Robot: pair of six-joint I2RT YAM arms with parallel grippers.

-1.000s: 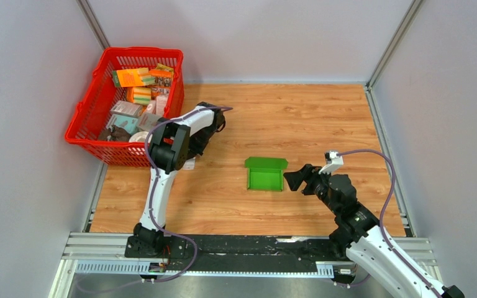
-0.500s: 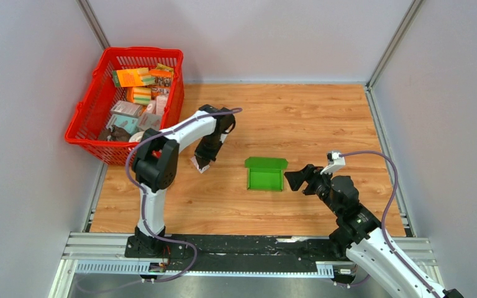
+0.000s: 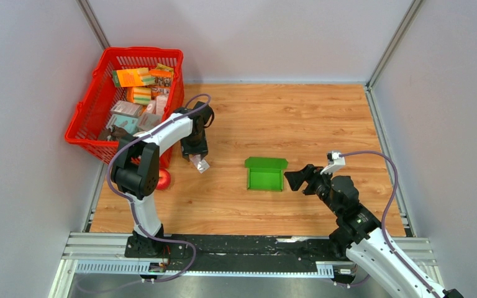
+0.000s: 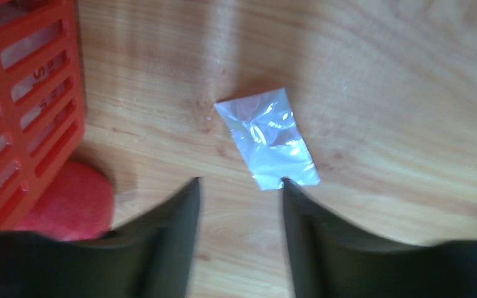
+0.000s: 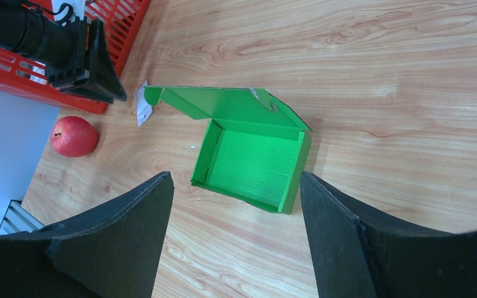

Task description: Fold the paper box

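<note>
The paper box [image 3: 265, 174] is bright green card standing as an open tray mid-table, its lid flap [image 5: 223, 102] leaning back on the far side. My right gripper [image 3: 293, 179] hovers just right of it, open and empty; in the right wrist view its fingertips [image 5: 161, 186] frame the tray's near wall [image 5: 254, 158]. My left gripper [image 3: 194, 152] is well left of the box, near the basket. It is open [image 4: 239, 181] over a small clear plastic bag [image 4: 267, 136] lying flat on the wood and holds nothing.
A red basket [image 3: 143, 51] filled with several small packages sits at the far left. A red apple [image 3: 163, 179] lies on the table beside the basket's near corner, left of the plastic bag [image 3: 201, 165]. Grey walls enclose the table.
The left gripper has opened and let go of the clear plastic bag, which now lies on the table. The left arm's elbow swung left, uncovering the apple. The right arm and box stayed still.
</note>
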